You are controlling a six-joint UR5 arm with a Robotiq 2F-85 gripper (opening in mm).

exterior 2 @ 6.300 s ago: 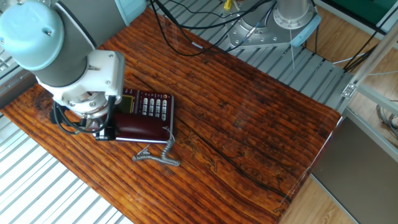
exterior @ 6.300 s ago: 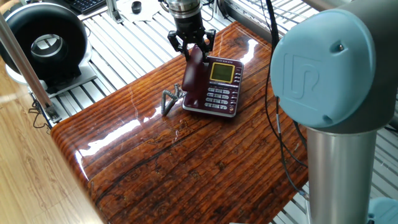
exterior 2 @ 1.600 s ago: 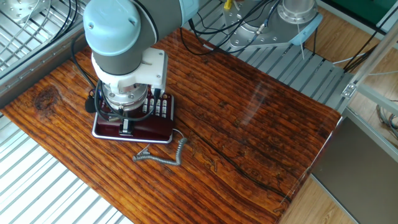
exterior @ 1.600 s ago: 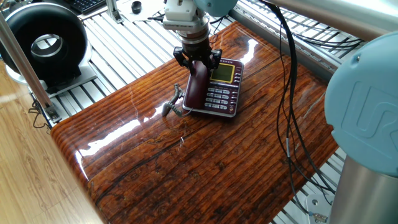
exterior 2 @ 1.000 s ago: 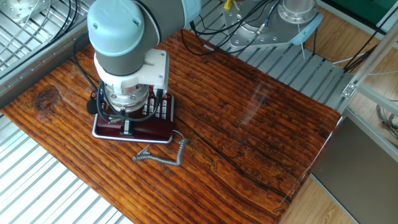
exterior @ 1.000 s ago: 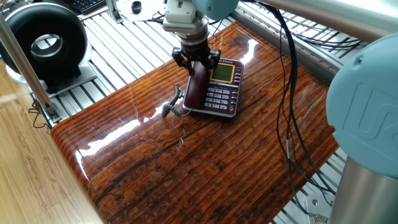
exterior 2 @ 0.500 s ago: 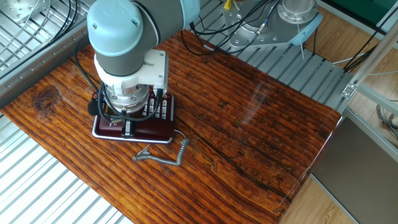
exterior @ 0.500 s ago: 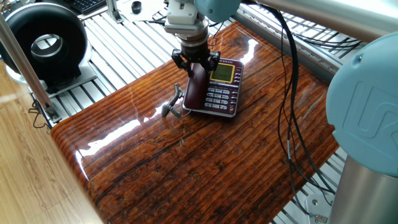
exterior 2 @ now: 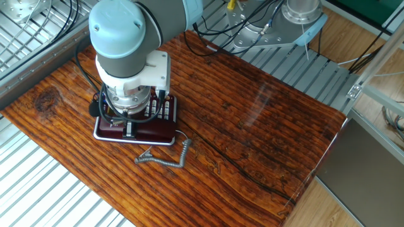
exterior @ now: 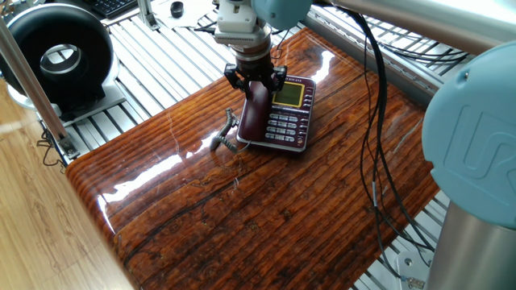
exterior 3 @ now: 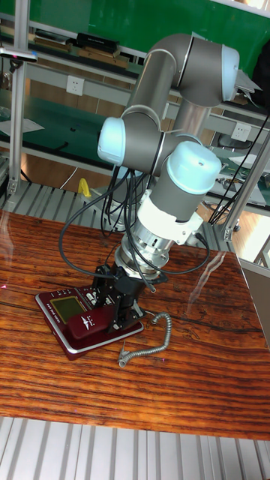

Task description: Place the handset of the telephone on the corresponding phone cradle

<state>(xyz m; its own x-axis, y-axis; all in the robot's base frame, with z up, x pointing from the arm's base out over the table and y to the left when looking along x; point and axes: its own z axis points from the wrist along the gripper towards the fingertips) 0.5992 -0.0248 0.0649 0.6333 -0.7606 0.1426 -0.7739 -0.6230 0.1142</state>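
Where the arm reached down over the far end of the wooden table, the gripper sat directly above the phone, its two dark fingers spread to either side of the handset. From the one fixed view the fingers looked parted just off the maroon plastic, though I could not say for certain whether they touched it. The handset lay lengthwise in the cradle along the side of the phone, beside the keypad and the yellow-green screen. In the tall fixed view its near end showed flat on the base, the gripper straddling the far part. The grey coiled cord trailed off the phone's edge and curled on the table just beside it. From the other fixed view the wrist hid most of the phone, leaving its silver-trimmed rim, a strip of keys and much of the maroon handset visible.
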